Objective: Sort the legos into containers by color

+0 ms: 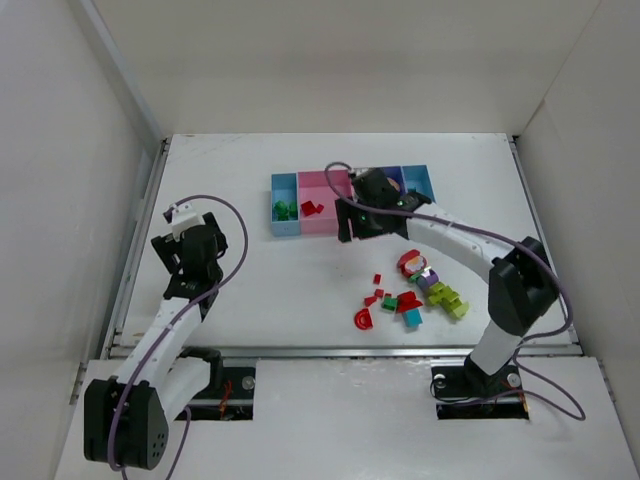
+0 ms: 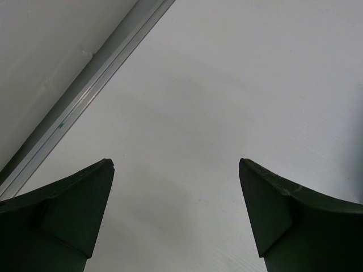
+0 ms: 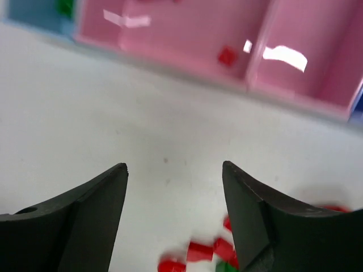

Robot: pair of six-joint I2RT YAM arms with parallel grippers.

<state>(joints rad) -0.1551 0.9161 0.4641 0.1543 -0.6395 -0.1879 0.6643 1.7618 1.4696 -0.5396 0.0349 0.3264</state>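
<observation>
On the white counter (image 1: 250, 290), the row of joined shallow plastic containers (image 1: 284, 186) lies at the far middle. The right arm (image 1: 455, 240) crosses it and hides most of the bins between the wide pink one and the light blue one at the right end. A few green pieces (image 1: 285, 210) sit in the left light blue bin and a few red pieces (image 1: 312, 208) in the wide pink bin. The loose small plastic legos (image 1: 415, 295), red, green, lime, purple and teal, cluster on the near right, overlapping so single shapes are hard to tell. The right end effector (image 3: 174, 167) hovers over bare counter just near of the pink bins, fingers spread with nothing between them; the bricks under it are blurred and cut off. The left end effector (image 2: 176, 164), well apart at the left, is spread wide, holding nothing.
</observation>
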